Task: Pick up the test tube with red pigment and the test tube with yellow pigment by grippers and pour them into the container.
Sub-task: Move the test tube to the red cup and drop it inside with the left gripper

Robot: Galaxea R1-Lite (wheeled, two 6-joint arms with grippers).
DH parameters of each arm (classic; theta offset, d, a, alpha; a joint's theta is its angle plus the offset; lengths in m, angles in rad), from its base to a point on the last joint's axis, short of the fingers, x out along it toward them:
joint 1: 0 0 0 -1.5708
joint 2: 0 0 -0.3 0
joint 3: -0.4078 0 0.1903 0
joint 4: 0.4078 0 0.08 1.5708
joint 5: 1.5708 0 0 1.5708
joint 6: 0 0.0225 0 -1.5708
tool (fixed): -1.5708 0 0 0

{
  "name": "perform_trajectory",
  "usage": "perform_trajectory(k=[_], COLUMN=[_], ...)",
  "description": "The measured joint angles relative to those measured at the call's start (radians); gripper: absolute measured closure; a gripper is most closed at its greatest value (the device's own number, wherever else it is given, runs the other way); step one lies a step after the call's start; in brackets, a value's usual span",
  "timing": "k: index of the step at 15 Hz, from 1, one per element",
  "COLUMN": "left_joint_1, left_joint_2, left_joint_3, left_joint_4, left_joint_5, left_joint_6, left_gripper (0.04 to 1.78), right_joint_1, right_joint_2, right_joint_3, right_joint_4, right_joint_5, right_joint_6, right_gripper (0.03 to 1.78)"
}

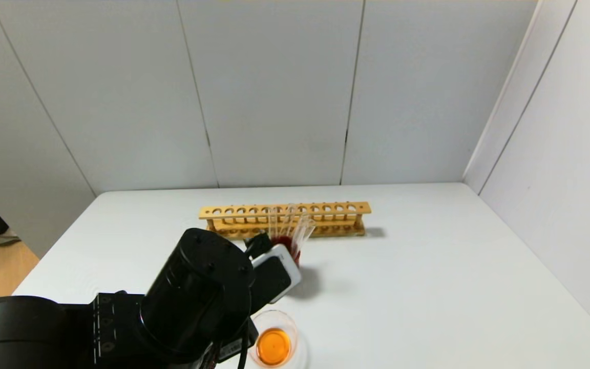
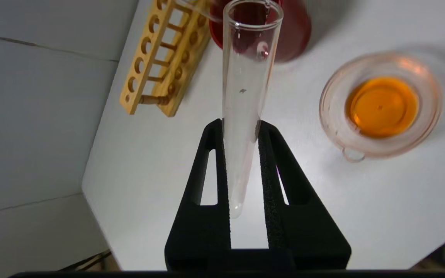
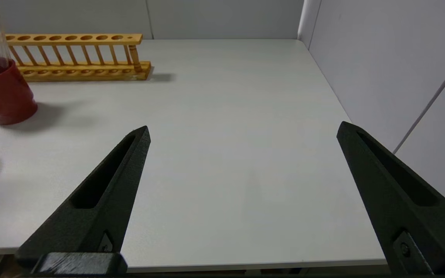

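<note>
In the left wrist view my left gripper (image 2: 240, 123) is shut on a clear, round-bottomed test tube (image 2: 245, 77) that shows no liquid. Its open mouth points toward the dark-red cup (image 2: 292, 34). The container (image 2: 332, 116), a low clear glass dish with a pouring lip, holds orange liquid and sits on the table beside the gripper. In the head view the bulky left wrist (image 1: 197, 287) hides the fingers, and the container (image 1: 287, 320) lies just beside it. No test tube with red pigment or yellow pigment in it shows. My right gripper (image 3: 243, 127) hangs open and empty over bare table.
A wooden tube rack (image 1: 285, 210) stands at the back of the white table. The dark-red cup (image 1: 289, 245) in front of it holds several clear tubes (image 1: 295, 225). Grey walls close in behind and on the right. The table's right half (image 1: 454, 287) is bare.
</note>
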Motion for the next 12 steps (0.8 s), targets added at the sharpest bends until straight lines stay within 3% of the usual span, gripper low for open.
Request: perform_trajectory(k=[6,12], left_joint_1=[0.021,0.045], left_joint_2=[-0.050,-0.114], left_joint_3=[0.027,0.042], left_joint_4=[-0.072,-0.153], left_joint_5=[-0.100,-0.110], left_joint_6=[-0.240,-0.479], left_gripper=[1.52,1.52], right_joint_1=[0.000,0.000], right_joint_2=[0.000,0.000], right_joint_3=[0.000,0.000], right_joint_4=[0.000,0.000], right_joint_5=[0.000,0.000], right_joint_6=[0.000,0.000], right_gripper=[0.11,0.11])
